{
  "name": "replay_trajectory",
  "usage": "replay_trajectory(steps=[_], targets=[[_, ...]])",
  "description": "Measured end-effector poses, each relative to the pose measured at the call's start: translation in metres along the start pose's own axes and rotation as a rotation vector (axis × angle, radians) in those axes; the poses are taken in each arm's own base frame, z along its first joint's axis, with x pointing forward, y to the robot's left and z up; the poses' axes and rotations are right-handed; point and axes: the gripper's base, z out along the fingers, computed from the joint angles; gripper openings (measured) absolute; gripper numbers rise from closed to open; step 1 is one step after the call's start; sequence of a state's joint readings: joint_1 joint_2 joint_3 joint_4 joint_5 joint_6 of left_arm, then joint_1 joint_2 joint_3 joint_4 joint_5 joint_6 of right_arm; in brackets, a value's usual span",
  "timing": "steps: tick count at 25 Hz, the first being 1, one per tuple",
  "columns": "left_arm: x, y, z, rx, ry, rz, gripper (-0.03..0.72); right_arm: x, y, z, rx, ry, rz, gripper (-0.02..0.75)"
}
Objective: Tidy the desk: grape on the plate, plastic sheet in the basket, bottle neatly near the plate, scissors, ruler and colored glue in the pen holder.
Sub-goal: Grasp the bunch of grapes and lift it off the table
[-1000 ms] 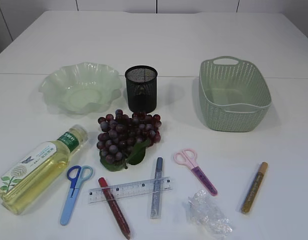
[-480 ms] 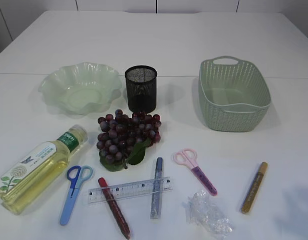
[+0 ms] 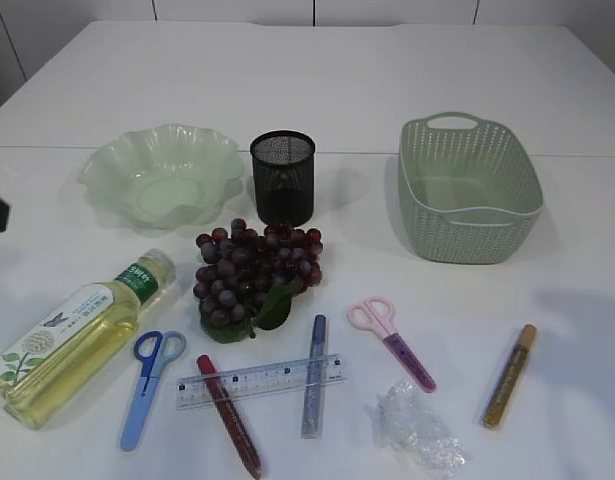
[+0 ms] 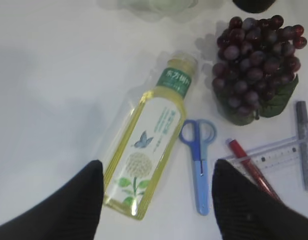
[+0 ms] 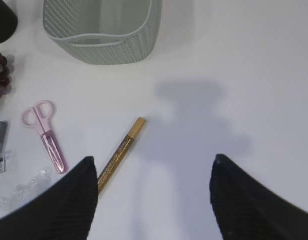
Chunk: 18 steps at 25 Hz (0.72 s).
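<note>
Two hands hang over the bench (image 3: 387, 90), each spread wide and gripping nothing. Below the left hand (image 4: 156, 197), between its dark fingers (image 4: 58, 210), lies the bottle (image 4: 148, 150): clear plastic, pale yellow liquid, a green neck band and a flower-and-butterfly label, on its side with the cap pointing away from the hand. Just right of it lie the blue scissors (image 4: 199, 160), then the red glue pen (image 4: 251, 167) with the clear ruler (image 4: 274, 155) laid across it, and the grey glue pen (image 4: 305, 145) at the edge. Beyond those sits the grape bunch (image 4: 256, 65), dark purple with a green leaf. Below the right hand (image 5: 154, 197), nearest its left finger, is the gold glue pen (image 5: 118, 155); further left are the pink scissors (image 5: 46, 132) and a corner of the crumpled plastic sheet (image 5: 23, 187), and ahead stands the green basket (image 5: 101, 47). Only the exterior view shows the scalloped green plate (image 3: 162, 180) whole, the black mesh pen holder (image 3: 282, 175) beside it just behind the grapes, and the full plastic sheet (image 3: 417, 430). There the hands themselves stay out of frame, only a dark scrap showing at the left edge; the wrist views alone show their spread fingers.
</note>
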State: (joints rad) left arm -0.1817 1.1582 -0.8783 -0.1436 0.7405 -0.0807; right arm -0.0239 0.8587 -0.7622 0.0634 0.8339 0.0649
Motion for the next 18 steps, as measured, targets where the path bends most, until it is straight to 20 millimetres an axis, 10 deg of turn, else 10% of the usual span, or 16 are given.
replay_trajectory(steps=[7,18], targets=[[-0.058,-0.063,0.057,0.097,0.05,0.145,0.498,-0.022,0.01,0.013,-0.003,0.073,-0.077,0.545],[-0.086,-0.128,0.164,0.134,0.133,0.142,0.498,-0.025,0.009,0.016,0.013,0.116,-0.087,0.545]])
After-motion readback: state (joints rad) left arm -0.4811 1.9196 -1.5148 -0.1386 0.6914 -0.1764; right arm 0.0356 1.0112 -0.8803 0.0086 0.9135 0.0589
